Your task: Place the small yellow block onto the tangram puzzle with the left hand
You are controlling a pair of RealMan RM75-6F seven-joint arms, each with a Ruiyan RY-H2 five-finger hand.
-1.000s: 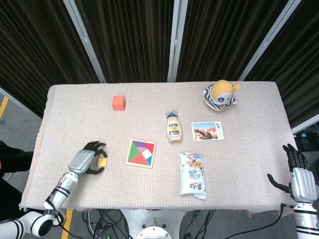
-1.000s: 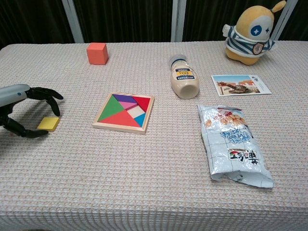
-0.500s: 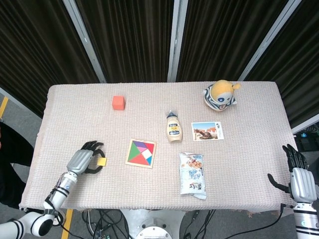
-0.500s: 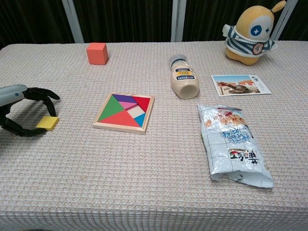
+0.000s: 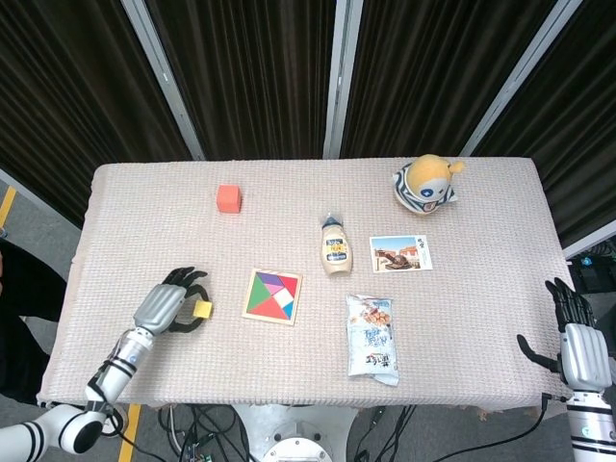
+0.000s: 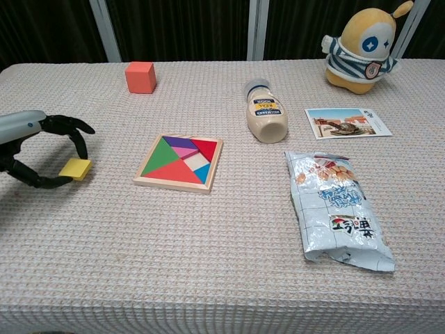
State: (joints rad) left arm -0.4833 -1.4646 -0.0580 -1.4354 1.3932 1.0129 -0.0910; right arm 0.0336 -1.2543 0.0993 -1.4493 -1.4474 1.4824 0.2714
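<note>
Table (image 5: 144, 202): covered in a pale woven cloth; everything I work with sits on it.
Snack bag (image 6: 337, 209): lies flat on the right half, sealed, contents not visible. Well clear of my path.
Plush toy (image 5: 425, 182): upright at the far right corner, out of the way.
Tangram puzzle (image 6: 180, 162): a shallow wooden tray at mid-table, holding coloured pieces that seem to fill it flush. That flat top is where I judge the block has to land.
Sauce bottle (image 6: 264, 111): on its side, cap pointing away from me, just beyond the puzzle's right corner.
Postcard (image 5: 400, 253): flat, right of the bottle.
My left hand (image 5: 169, 305): fingers curled round the block, pinching it between thumb below and fingertips above, so it can travel without slipping.
My right hand (image 5: 576, 337): off the table's right edge, fingers apart, holding nothing.
Red cube (image 6: 140, 76): far left, alone.
Yellow block (image 6: 75, 169): in my left hand's pinch, apparently lifted just off the cloth, left of the puzzle with bare cloth between.
</note>
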